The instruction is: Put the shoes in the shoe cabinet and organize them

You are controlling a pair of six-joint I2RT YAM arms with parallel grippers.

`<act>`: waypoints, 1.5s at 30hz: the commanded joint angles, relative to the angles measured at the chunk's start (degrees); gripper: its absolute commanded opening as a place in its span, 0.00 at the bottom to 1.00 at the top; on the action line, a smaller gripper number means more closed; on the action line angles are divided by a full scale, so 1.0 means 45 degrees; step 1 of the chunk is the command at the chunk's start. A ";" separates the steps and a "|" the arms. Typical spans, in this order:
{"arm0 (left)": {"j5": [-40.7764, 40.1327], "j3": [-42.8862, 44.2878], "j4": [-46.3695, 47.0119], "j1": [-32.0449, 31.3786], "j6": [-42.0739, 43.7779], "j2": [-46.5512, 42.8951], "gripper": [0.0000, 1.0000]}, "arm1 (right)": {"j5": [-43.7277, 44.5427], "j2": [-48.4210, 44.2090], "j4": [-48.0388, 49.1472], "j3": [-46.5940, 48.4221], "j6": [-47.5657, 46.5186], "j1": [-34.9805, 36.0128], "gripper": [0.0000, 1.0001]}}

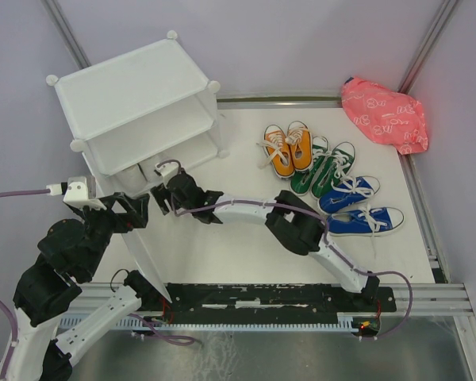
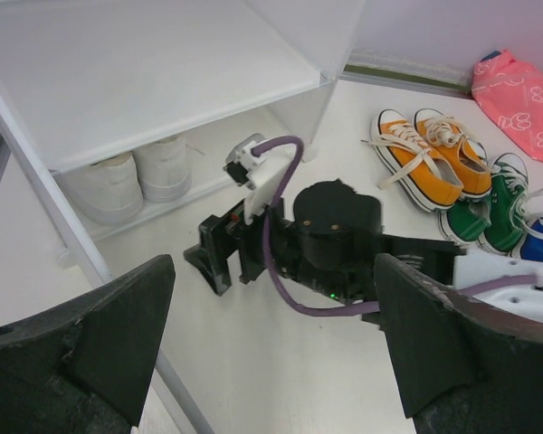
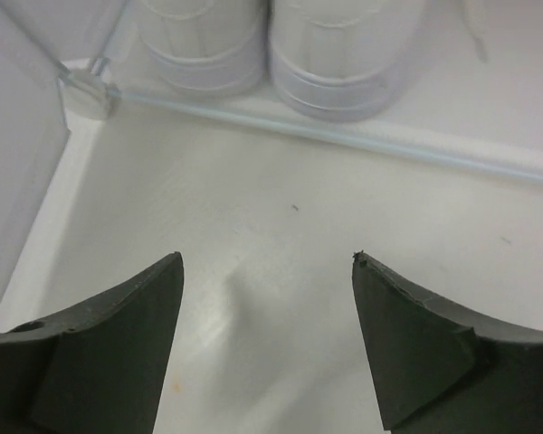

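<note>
White shoes (image 2: 104, 185) heels prob. outward

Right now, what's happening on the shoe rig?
The white canvas sneakers sit in the lower compartment of the white plastic panel cabinet, heels facing out. The right gripper hangs open and empty just in front of them. The left gripper, also open and empty, hovers near the cabinet's front. The orange canvas sneakers, green canvas sneakers and blue canvas sneakers lie on the white table to the right, not yet put away.
</note>
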 commanded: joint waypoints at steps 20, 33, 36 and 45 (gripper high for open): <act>0.1158 -0.0362 -0.0616 0.0022 -0.0489 -0.0009 0.99 | 0.3452 -1.0279 -1.0149 -0.7136 0.0713 -0.6084 0.97; 0.1172 -0.0658 -0.0665 0.0021 -0.0939 -0.0289 0.99 | 0.3091 -0.8201 -0.9921 -0.3864 -0.1070 -0.6963 0.91; 0.1079 -0.0677 -0.0651 0.0017 -0.0919 -0.0264 0.99 | 0.1048 -0.7651 -0.9451 -0.3598 -0.1051 -0.7829 0.85; 0.0953 -0.0683 -0.0791 0.0022 -0.1007 -0.0297 0.99 | -0.0673 -0.6278 -0.8951 -0.3651 -0.0899 -0.8812 0.68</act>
